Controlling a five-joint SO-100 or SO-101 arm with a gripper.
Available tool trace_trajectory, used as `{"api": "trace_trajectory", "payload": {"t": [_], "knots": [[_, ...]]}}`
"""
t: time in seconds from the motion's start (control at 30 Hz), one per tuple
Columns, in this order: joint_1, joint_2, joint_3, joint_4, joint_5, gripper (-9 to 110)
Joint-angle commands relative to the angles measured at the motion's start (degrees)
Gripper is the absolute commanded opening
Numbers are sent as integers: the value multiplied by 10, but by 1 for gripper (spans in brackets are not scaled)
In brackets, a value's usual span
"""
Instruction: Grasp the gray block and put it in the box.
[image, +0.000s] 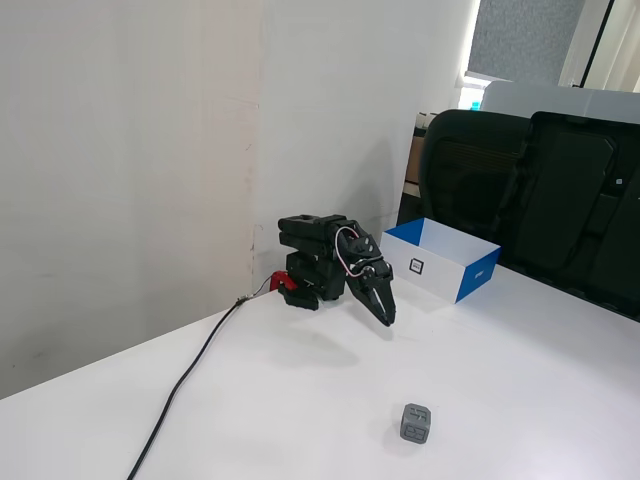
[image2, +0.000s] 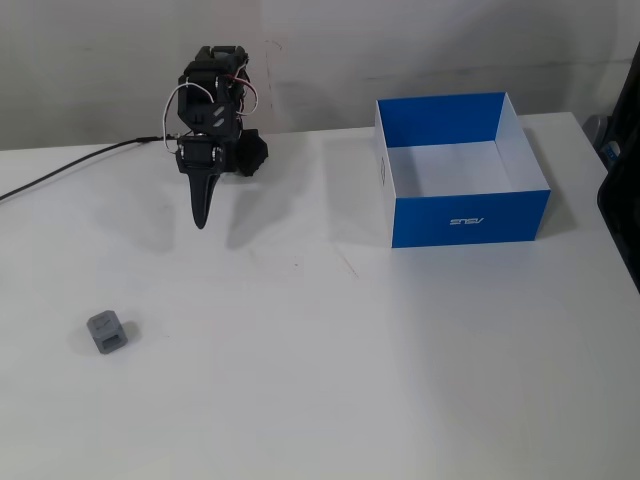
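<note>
The gray block (image: 416, 423) (image2: 107, 332) is a small dark cube lying alone on the white table, near its front edge. The box (image: 472, 277) (image2: 470, 215) stands open-topped with blue sides and a white inside, holding nothing I can see. My gripper (image: 385, 317) (image2: 202, 220) is folded down close to the arm's base, its black fingers pressed together to a point with nothing between them. It hangs well apart from the block and from the box.
The arm's black base (image: 310, 262) (image2: 215, 110) sits by the wall with a red clamp (image: 283, 283) at its foot. A black cable (image: 185, 385) (image2: 60, 172) runs across the table. Black office chairs (image: 540, 190) stand behind the box.
</note>
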Motion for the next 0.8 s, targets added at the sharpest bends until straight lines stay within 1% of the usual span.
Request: {"api": "trace_trajectory", "payload": {"t": [0.0, 0.47, 0.77], "knots": [[-2, 11, 35, 2, -2, 0], [-4, 11, 33, 0, 3, 0], [4, 11, -33, 29, 6, 0]]}}
